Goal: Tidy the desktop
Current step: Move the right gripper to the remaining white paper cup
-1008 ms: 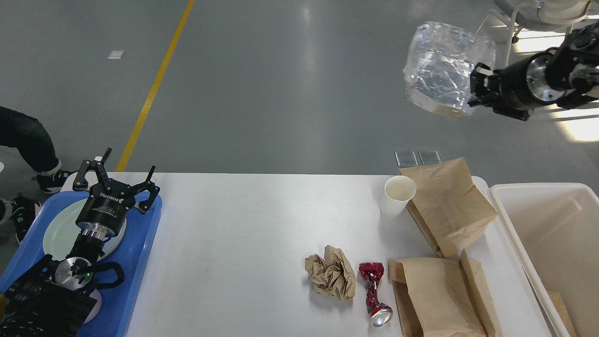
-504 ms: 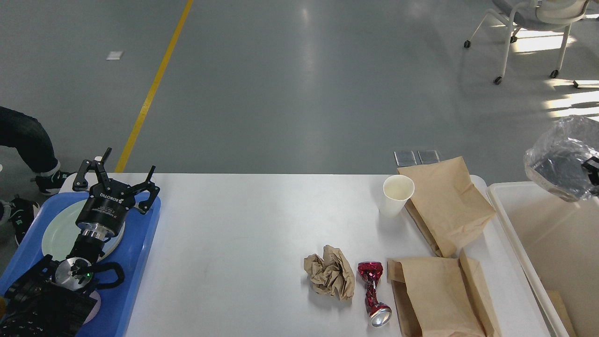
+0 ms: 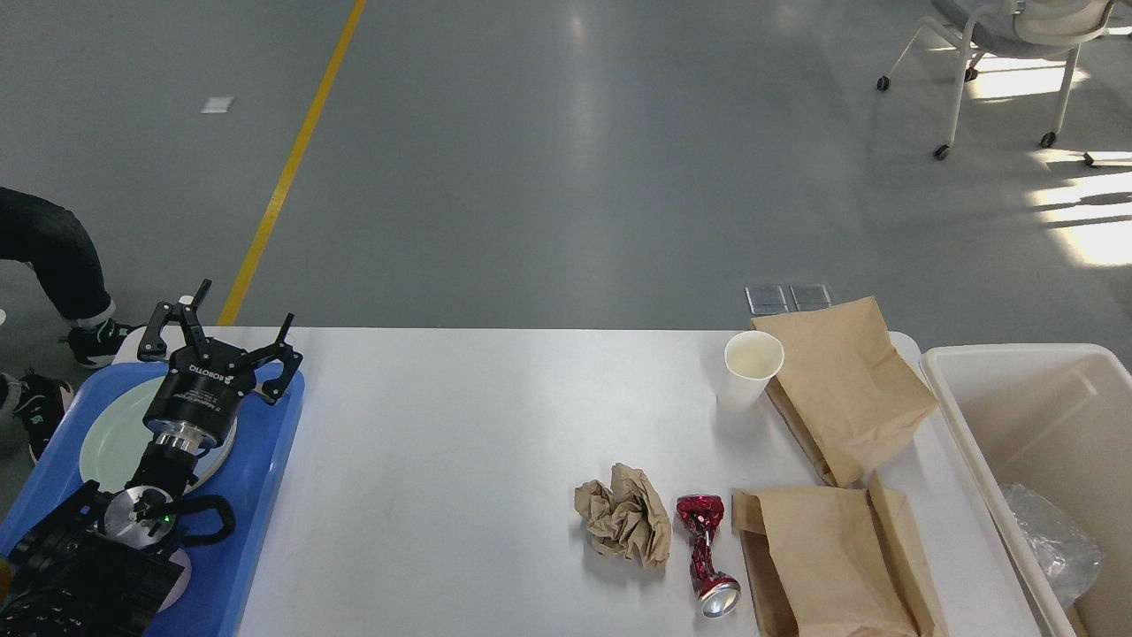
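A white, smooth desktop with rounded corners is carrying paper bags, a cup and a crushed can. The left gripper is hovering spread wide.

a blue tray at the left holds a pale green plate. a white paper cup stands upright, touching a brown paper bag. nearer lie a second brown bag, a crushed red can and crumpled brown paper. a cream bin at the right contains clear plastic. a white chair stands on the grey floor.
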`<act>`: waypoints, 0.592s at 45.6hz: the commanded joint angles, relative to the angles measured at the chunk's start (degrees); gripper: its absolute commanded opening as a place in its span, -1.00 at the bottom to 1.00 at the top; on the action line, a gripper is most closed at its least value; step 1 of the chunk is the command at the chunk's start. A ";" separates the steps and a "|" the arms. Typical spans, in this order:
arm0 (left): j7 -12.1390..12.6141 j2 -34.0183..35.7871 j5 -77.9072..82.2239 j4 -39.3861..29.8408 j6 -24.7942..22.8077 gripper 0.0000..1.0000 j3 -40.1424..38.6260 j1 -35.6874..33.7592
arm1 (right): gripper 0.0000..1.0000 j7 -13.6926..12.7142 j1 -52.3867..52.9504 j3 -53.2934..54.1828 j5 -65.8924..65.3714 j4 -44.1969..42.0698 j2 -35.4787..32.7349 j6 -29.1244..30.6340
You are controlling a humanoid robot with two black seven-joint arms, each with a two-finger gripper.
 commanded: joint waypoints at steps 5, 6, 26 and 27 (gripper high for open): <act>0.00 0.00 0.00 0.00 0.00 0.94 0.00 -0.02 | 1.00 0.01 6.29 -0.69 -0.69 3.15 1.24 0.83; 0.00 0.00 0.00 0.00 0.00 0.94 0.00 -0.02 | 1.00 0.01 7.34 -1.04 -0.78 3.85 1.59 0.83; 0.00 0.00 0.00 0.00 0.00 0.94 0.00 -0.02 | 1.00 -0.70 40.74 -16.59 -2.63 19.67 14.33 16.37; 0.00 0.00 0.00 0.00 0.00 0.94 0.00 -0.02 | 1.00 -0.70 42.32 -17.30 -2.63 20.46 15.21 18.22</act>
